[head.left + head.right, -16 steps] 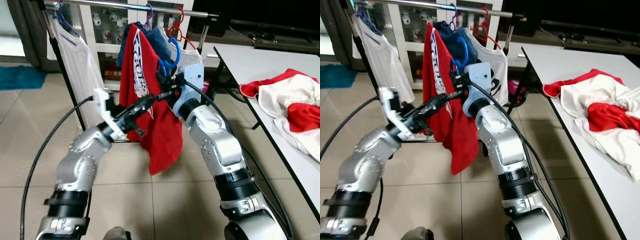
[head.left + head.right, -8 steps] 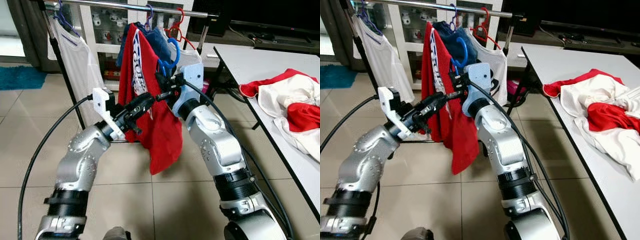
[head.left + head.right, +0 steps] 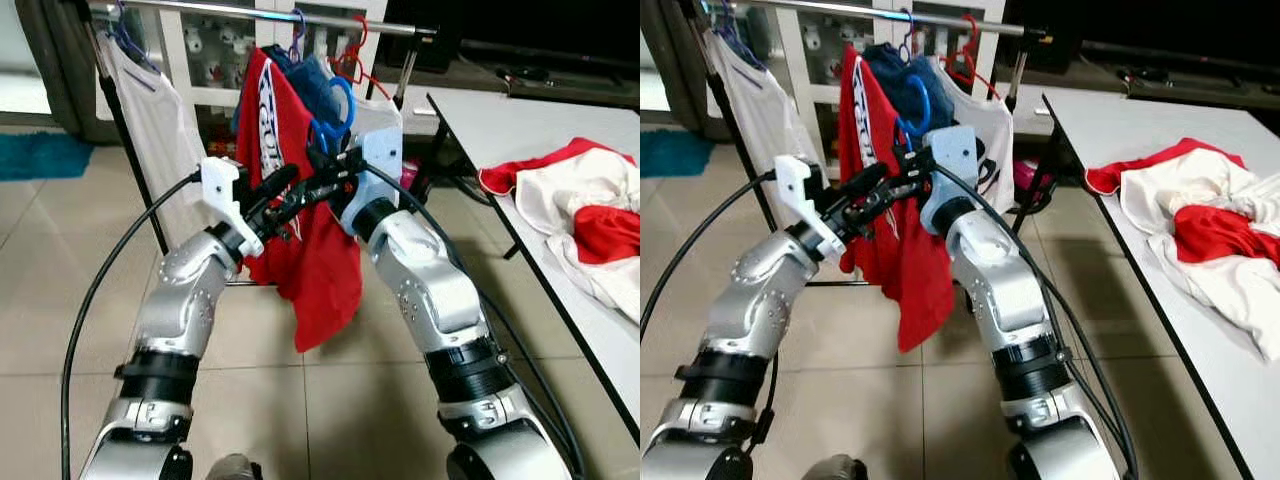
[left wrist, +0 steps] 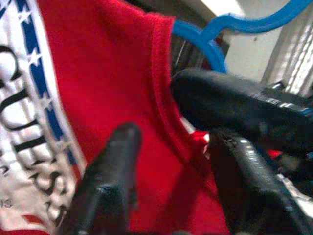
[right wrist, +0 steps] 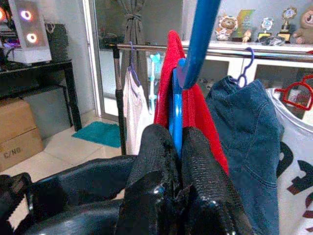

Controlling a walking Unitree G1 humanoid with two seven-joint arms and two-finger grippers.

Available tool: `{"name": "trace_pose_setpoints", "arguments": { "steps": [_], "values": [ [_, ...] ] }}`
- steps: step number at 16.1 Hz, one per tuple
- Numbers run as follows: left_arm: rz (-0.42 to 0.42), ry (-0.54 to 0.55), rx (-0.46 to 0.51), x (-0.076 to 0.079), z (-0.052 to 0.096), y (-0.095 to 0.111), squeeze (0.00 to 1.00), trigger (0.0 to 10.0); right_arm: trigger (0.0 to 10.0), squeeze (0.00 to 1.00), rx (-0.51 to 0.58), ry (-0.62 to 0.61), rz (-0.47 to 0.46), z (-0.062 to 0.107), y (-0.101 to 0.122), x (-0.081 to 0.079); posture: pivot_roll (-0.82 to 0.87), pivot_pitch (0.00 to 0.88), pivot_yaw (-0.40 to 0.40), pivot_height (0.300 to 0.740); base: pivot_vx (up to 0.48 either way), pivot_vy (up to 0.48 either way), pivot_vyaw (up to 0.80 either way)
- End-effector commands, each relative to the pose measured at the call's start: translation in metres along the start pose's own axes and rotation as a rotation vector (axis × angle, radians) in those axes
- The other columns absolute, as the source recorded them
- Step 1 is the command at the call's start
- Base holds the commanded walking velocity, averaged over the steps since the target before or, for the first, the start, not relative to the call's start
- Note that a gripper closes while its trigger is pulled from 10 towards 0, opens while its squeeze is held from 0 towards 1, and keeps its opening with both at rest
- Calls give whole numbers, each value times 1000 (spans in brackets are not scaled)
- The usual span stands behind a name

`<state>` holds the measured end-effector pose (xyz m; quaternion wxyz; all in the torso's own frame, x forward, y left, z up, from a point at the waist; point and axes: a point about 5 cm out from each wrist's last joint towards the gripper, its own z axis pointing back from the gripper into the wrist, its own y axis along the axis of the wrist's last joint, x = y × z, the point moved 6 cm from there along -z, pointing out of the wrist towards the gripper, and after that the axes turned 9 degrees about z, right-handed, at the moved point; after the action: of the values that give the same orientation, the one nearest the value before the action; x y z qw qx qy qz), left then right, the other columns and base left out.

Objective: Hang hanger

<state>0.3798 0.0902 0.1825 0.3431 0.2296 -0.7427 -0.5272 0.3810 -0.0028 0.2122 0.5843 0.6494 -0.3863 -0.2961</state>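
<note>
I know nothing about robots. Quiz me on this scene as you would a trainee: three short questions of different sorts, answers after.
1. True or false: the right hand is shut on the blue hanger.
2. Which garment does that hanger carry? A) white shirt B) red shirt C) denim jacket
3. Fill in: the left hand has its fingers ____ at the shirt's red fabric.

Key:
1. True.
2. B, the red shirt.
3. Open. The hanger's hook is not yet on the rail.
</note>
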Motion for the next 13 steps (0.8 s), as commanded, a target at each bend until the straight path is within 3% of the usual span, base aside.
{"name": "trace_pose_setpoints", "arguments": {
  "steps": [1,5,6,7,9,13],
  "values": [
    [-10,3,-8,2,-9,0,0,10000,10000,0,63,3,24,1,17,-1,-15,0,-63,740,0,0,0],
    [-16,-8,-36,3,-19,-7,0,10000,10000,0,68,16,20,2,18,-7,-17,0,-60,740,0,0,0],
    [-16,-8,-33,2,-21,-7,0,8235,10000,0,71,21,18,2,19,-9,-19,0,-53,740,0,0,0],
    [-15,-8,-31,2,-21,-6,0,8235,10000,0,73,23,18,2,20,-10,-19,0,-53,740,0,0,0],
    [-7,-18,-25,4,-23,-6,0,0,10000,0,73,23,15,2,20,-11,-18,0,-49,740,0,0,0],
    [-4,-29,-20,6,-21,-7,0,0,10000,0,67,12,11,2,18,-9,-17,0,-51,740,0,0,0]
  ]
}}
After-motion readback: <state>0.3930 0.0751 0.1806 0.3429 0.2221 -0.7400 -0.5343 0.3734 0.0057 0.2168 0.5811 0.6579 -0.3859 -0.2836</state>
